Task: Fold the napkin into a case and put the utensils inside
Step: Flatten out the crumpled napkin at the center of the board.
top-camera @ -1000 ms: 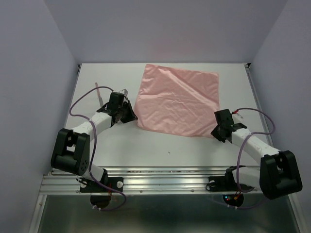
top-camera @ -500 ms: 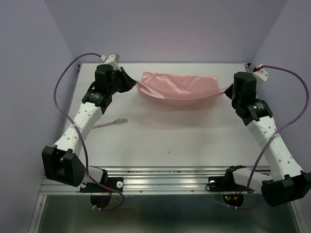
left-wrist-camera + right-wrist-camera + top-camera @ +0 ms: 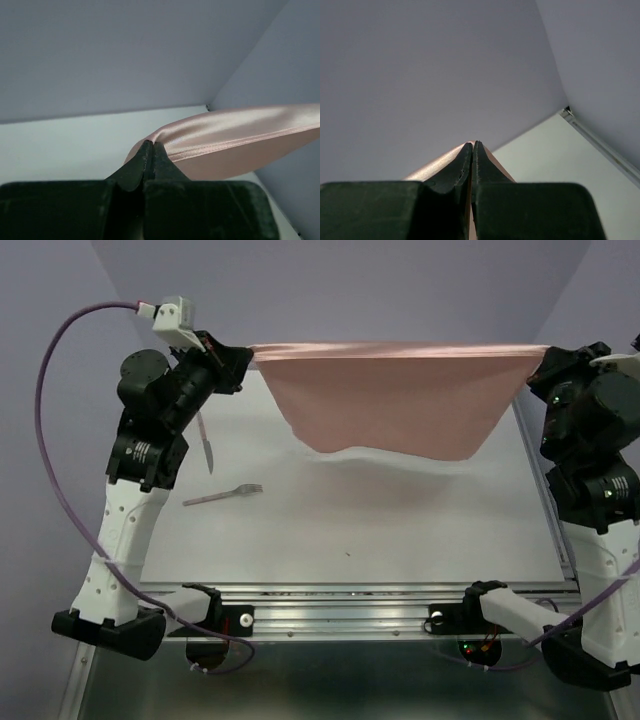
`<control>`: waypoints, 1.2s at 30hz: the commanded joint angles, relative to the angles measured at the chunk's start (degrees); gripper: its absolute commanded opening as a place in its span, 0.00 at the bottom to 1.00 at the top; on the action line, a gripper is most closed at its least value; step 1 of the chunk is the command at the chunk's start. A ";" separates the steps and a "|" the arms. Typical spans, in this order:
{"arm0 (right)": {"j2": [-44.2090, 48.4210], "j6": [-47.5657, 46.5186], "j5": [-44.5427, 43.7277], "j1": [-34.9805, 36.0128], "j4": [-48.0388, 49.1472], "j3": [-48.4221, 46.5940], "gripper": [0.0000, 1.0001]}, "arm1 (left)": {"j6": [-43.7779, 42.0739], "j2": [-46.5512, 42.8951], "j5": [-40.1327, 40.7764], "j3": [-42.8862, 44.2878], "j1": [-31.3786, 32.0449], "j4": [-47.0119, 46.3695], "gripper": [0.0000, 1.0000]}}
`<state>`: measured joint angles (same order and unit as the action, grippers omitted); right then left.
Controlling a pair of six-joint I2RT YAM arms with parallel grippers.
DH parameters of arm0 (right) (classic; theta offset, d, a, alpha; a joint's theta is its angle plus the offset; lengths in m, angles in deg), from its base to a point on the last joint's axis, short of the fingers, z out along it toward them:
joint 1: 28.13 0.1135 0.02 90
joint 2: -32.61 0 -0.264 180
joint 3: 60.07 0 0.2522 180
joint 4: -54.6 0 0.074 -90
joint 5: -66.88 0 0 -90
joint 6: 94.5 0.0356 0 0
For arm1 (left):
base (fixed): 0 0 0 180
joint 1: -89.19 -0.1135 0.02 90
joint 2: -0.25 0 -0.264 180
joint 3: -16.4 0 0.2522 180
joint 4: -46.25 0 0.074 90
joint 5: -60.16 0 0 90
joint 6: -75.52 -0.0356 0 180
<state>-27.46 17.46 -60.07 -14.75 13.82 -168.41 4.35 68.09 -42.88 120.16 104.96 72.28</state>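
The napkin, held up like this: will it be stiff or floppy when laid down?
Probably floppy: the napkin hangs slack below its taut top edge, its lower edge curved. Likely light, since pinches at two corners carry it. Its sheen hints it may be slippery.

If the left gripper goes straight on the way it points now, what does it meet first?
Beyond the napkin corner pinched in its shut fingers, the left gripper seems to face the back wall. Nothing else shows in that line, though depth is unclear.
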 commanded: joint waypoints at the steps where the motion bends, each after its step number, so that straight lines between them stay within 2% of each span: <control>1: 4.34 -3.06 -0.07 0.24 5.41 -6.74 0.01 | -3.45 -5.16 0.74 7.64 -0.04 -1.11 0.00; 5: 7.68 -1.05 2.49 0.24 3.92 -9.47 0.01 | -4.23 -10.25 -0.67 8.53 -0.04 -1.02 0.00; 10: 11.99 1.42 3.46 0.24 4.35 -7.81 0.01 | -4.68 -12.72 -1.37 9.76 -0.04 1.08 0.00; 14: 12.70 1.34 -0.57 0.24 1.89 -6.76 0.01 | -3.71 -14.57 -0.50 6.96 -0.04 0.21 0.00; 17: 12.00 -0.16 -6.72 0.24 2.50 -0.97 0.01 | -4.85 -13.79 3.18 3.79 -0.04 -1.20 0.00; 22: 6.39 0.19 -12.09 0.24 3.91 10.62 0.01 | -5.12 -6.14 4.95 0.01 -0.12 -2.50 0.00; 27: -1.96 -3.04 -14.03 0.24 11.88 18.02 0.01 | -3.28 3.41 5.30 -7.99 -0.74 -6.91 0.00; 32: -13.02 -6.31 -6.31 -1.08 23.66 23.56 0.01 | -1.96 14.93 4.07 -9.14 -1.35 -10.86 0.00; 36: -22.68 -5.61 -1.56 -4.85 27.80 22.08 0.01 | -0.90 23.98 2.23 -6.68 -1.88 -11.57 0.00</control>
<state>-45.25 13.19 -64.64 -16.25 29.73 -144.24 2.55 89.59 -39.93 110.65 103.65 66.97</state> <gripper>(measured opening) 0.020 0.022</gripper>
